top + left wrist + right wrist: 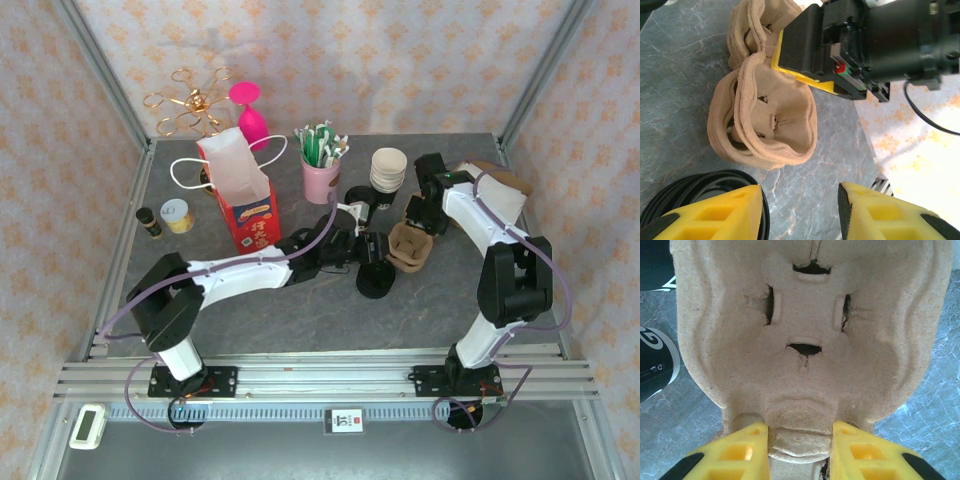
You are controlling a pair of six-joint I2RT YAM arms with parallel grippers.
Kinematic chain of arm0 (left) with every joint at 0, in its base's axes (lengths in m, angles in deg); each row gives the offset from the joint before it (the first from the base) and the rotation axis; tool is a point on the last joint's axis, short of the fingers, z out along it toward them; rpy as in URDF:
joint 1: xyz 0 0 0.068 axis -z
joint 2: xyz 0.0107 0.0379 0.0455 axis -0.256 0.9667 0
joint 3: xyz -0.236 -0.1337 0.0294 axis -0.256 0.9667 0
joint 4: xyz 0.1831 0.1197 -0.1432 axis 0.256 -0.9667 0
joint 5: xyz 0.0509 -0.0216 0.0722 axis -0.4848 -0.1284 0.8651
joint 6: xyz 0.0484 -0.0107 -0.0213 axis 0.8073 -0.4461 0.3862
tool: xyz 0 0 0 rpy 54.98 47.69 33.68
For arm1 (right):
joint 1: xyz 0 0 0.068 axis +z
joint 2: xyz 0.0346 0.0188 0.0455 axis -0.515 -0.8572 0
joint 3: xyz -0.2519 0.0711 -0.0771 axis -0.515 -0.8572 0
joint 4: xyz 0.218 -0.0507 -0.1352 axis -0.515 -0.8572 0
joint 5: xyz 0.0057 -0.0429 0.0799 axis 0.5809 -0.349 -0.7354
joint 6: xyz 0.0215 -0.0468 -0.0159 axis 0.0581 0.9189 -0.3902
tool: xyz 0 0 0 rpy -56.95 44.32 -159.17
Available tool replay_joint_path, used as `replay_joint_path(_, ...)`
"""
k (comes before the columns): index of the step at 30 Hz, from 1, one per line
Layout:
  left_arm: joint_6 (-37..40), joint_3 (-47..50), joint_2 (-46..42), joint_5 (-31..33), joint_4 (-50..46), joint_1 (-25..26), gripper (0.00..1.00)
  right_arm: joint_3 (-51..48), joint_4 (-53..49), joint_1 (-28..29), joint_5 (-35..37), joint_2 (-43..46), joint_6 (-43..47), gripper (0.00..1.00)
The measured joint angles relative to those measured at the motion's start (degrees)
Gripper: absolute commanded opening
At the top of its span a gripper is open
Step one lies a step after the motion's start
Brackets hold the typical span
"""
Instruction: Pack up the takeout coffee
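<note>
A stack of loose black lids lies on the table in front of the brown pulp cup carrier point(408, 246). In the left wrist view the stack point(685, 192) lies under and to the left of my left finger. My left gripper point(372, 252) point(800, 200) hovers open beside the lids, with bare table between its fingers. My right gripper point(418, 222) point(800, 440) is shut on the middle ridge of the cup carrier point(805, 315). The carrier's cup wells point(775, 120) are empty.
A red-and-white paper bag point(240, 190) with handles stands open at the back left. A pink cup of stirrers point(320, 175), a stack of lidless cups point(389, 168) and the takeout coffee, a dark cup with a black lid point(357, 198), stand behind the carrier. Two small jars point(177, 215) sit far left.
</note>
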Motion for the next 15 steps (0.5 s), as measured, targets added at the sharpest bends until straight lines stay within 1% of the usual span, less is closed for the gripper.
replay_joint_path(7, -3.65, -2.27, 7.13, 0.00, 3.89, 0.00, 0.45, 0.00, 0.00, 0.00, 0.02, 0.00, 0.46, 0.28)
replay_joint_path(15, -5.79, -4.15, 10.93, -0.04, 7.28, -0.28, 0.44, 0.00, 0.00, 0.00, 0.02, 0.00, 0.46, 0.28)
